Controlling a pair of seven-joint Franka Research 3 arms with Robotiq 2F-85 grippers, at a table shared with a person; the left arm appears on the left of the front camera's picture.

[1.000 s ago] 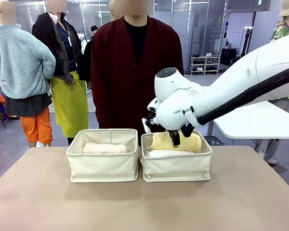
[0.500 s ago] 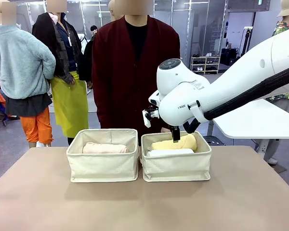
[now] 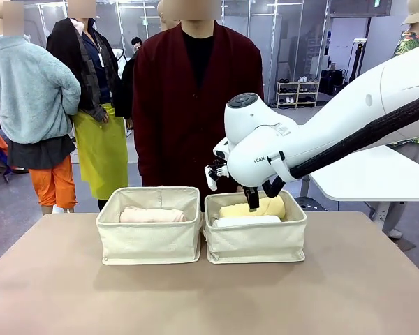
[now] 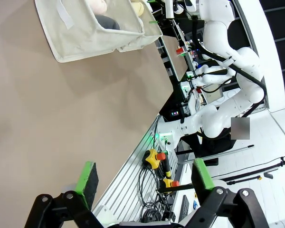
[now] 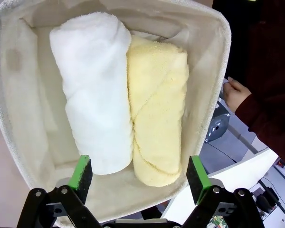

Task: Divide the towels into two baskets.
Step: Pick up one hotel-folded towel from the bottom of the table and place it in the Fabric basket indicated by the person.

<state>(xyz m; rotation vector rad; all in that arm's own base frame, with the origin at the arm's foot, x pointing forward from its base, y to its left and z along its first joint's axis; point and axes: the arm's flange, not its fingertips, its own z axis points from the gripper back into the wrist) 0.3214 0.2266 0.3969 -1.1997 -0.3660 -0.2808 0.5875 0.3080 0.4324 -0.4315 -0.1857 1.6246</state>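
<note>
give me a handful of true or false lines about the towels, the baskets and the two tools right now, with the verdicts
1. The white towel and the pale yellow towel lie side by side in one basket. True.
2. The right tool is clamped on the yellow towel. False: its pads stand apart above the two rolls, holding nothing.
3. The cream-peach towel lies in the left basket. True.
4. The left tool is reaching into a basket. False: it is open over the bare table, with a basket far ahead.
5. The person's hand is inside the basket with the two towels. False: it is outside, beyond the rim.
</note>
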